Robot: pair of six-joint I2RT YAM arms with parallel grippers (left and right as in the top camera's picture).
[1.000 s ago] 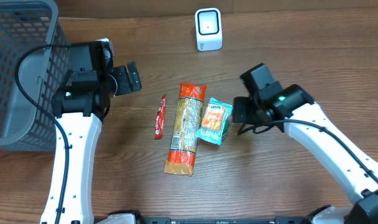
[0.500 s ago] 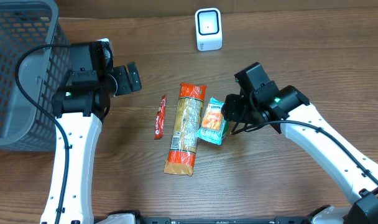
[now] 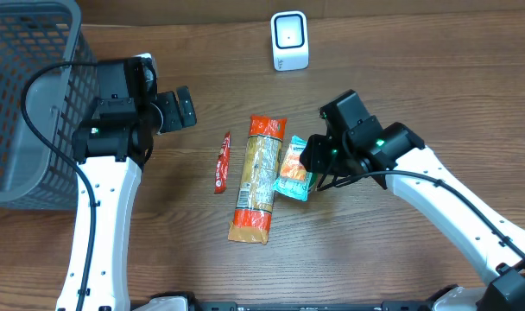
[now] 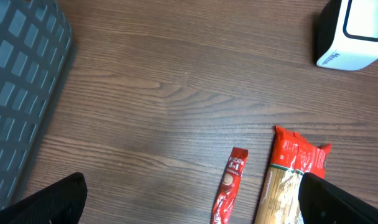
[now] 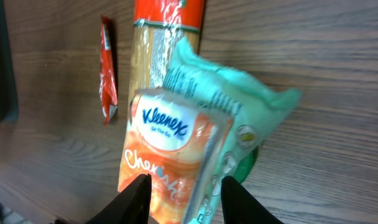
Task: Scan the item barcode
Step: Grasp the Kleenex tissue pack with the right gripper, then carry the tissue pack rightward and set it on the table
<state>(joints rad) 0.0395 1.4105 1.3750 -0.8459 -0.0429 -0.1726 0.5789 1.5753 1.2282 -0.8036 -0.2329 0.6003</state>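
Observation:
An orange and green Kleenex tissue pack [image 3: 293,168] lies on the wooden table beside a long pasta packet [image 3: 258,177]. My right gripper [image 3: 310,160] has come down over its right side. Seen from the right wrist, the pack [image 5: 183,143] fills the gap between the two fingers of that gripper [image 5: 186,199], which are still apart, and its green edge curls up. No barcode shows on it. The white scanner [image 3: 289,40] stands at the far edge. My left gripper [image 3: 180,108] hovers open to the left, holding nothing.
A thin red sachet [image 3: 222,161] lies left of the pasta packet. A grey mesh basket [image 3: 21,95] fills the far left corner. In the left wrist view the sachet [image 4: 229,186], the pasta packet's top [image 4: 288,180] and the scanner [image 4: 354,31] show.
My right gripper has moved left onto the tissue pack and its fingers are still apart. The left arm has not moved.

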